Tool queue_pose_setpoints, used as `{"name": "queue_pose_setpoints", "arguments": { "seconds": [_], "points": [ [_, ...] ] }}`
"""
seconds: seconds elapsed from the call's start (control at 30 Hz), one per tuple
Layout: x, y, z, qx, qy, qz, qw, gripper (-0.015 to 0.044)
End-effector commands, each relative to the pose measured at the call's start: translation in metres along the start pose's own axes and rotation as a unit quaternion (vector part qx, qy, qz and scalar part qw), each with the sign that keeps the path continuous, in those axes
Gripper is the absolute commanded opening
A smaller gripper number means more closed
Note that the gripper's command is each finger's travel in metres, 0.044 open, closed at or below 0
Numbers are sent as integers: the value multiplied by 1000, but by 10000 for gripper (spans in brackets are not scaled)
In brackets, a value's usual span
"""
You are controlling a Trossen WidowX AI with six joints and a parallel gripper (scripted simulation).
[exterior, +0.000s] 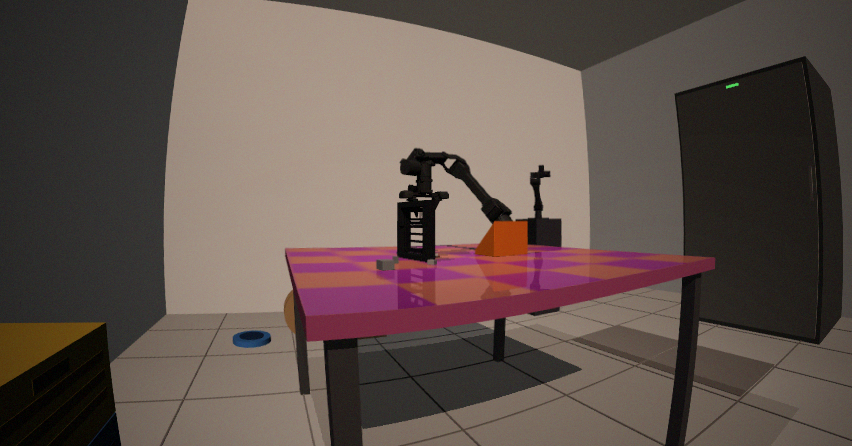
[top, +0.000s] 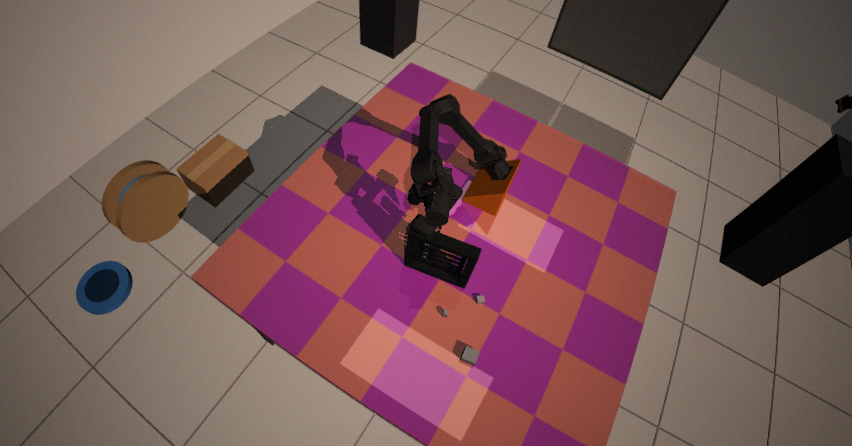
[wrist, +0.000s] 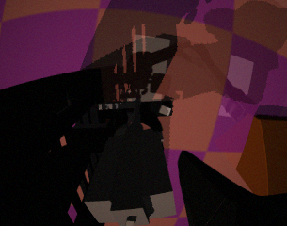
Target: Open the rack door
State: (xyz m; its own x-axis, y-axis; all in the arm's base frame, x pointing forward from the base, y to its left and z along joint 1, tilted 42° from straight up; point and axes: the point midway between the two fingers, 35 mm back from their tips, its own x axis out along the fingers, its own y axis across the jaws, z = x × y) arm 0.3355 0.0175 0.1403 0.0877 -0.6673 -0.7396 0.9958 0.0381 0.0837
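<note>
Rack (top: 472,265) (exterior: 431,231) (wrist: 30,127) upright on chkd tbl (top: 536,347) (exterior: 506,302) (wrist: 39,52)

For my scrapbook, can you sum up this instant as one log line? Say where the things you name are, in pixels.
pincer (wrist: 135,151): partly open | place: by black rack (top: 442,257) (exterior: 415,229) | door angle: unclear

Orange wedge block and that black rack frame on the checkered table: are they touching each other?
Apart: the exterior view shows checkered tabletop between the frame and the wedge.

A dark cabinet (exterior: 745,204) (green light aglow near its top) stands on the pale tiled floor (top: 715,347) (exterior: 178,377).
</note>
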Motion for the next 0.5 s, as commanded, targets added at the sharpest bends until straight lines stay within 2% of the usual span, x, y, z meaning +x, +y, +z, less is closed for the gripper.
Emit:
{"name": "queue_pose_setpoints", "arguments": {
  "seconds": [0.0, 0.23, 0.47],
  "points": [
    [0, 1, -2, -88, 2, 3, 996, 294],
    [0, 1, -2, -259, 1, 3, 966, 294],
    [0, 1, -2, -422, 1, 3, 907, 294]
  ]
}}
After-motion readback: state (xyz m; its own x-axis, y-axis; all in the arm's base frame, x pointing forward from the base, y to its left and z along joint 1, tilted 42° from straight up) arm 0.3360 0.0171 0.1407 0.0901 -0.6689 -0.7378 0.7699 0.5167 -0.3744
